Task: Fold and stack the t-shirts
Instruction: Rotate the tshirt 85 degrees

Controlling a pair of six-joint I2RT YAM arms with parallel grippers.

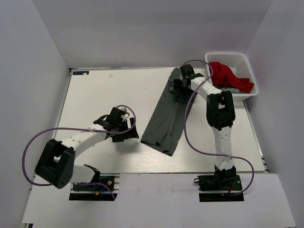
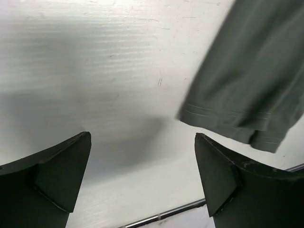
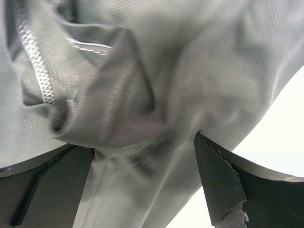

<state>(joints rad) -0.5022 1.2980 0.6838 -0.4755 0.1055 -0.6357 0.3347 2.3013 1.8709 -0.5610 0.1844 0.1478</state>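
Note:
A dark olive-grey t-shirt [image 1: 164, 118] lies on the white table as a long strip. It runs from the back right down to its hem near the middle. My right gripper [image 1: 178, 85] hangs low over the shirt's far end. In the right wrist view its jaws [image 3: 145, 145] stand wide open with bunched olive cloth [image 3: 190, 57] lying between and under them. My left gripper [image 1: 127, 134] is open over bare table, just left of the hem [image 2: 247, 76], with nothing between its fingers [image 2: 142, 137]. A bright red t-shirt [image 1: 228, 76] is heaped in the basket.
The white lattice basket [image 1: 225, 54] stands at the back right corner, close behind the right arm. White walls enclose the table on three sides. A metal rail [image 2: 180, 209] marks the table's near edge below the left gripper.

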